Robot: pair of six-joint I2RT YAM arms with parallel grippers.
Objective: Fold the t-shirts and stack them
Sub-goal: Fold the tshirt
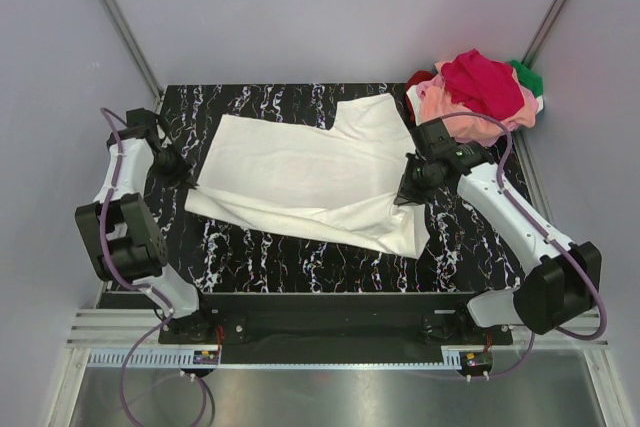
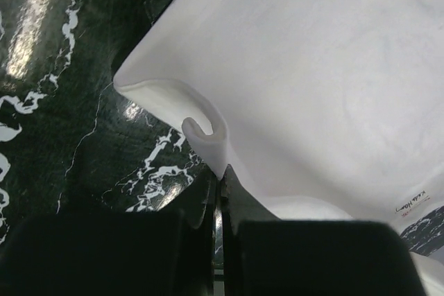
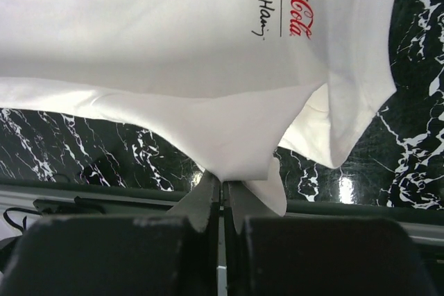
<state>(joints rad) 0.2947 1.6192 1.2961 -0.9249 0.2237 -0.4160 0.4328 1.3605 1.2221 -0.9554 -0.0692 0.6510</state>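
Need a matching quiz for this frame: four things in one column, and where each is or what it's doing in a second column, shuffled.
Things:
1. white t-shirt
2. pile of coloured t-shirts
3. left gripper
4. right gripper

States:
A. shut on the white t-shirt's right side
B. heaped at the far right corner of the table
C. shut on the white t-shirt's left edge
D. spread across the middle of the table

Pairs: 1-D, 2-B, 3-C, 4-A
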